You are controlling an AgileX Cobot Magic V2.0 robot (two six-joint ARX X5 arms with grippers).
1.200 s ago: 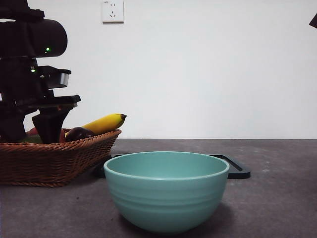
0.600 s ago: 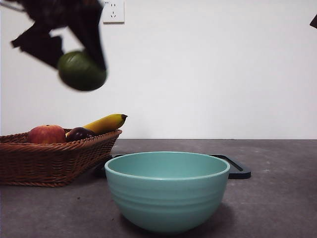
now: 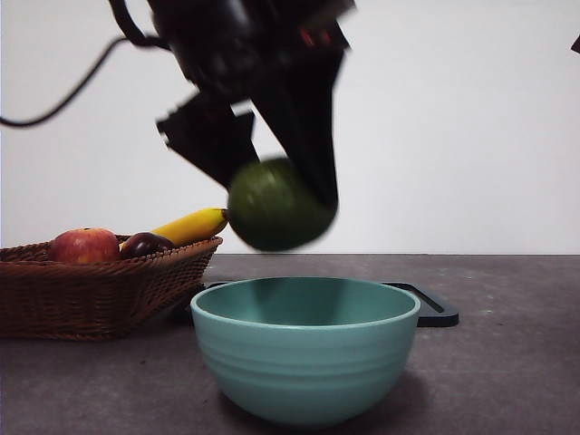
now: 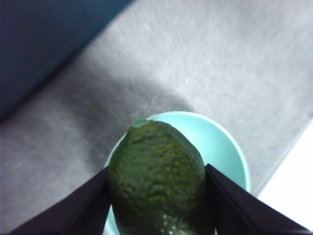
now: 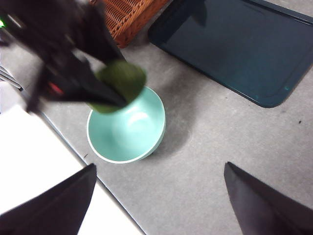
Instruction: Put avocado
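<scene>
Grey table [image 3: 507,362], white wall behind: the left tool [image 3: 272,195] grips the avocado [image 3: 276,205] at mid-frame, just above the teal bowl [image 3: 304,358]. Carrying step; next, lower and release. Right tool [image 5: 159,205] waits, jaws apart.

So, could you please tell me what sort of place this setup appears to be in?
Probably an indoor robot test bench staged as a kitchen: a grey table against a bare white wall, with a wicker fruit basket, a teal bowl and a dark tray.
</scene>
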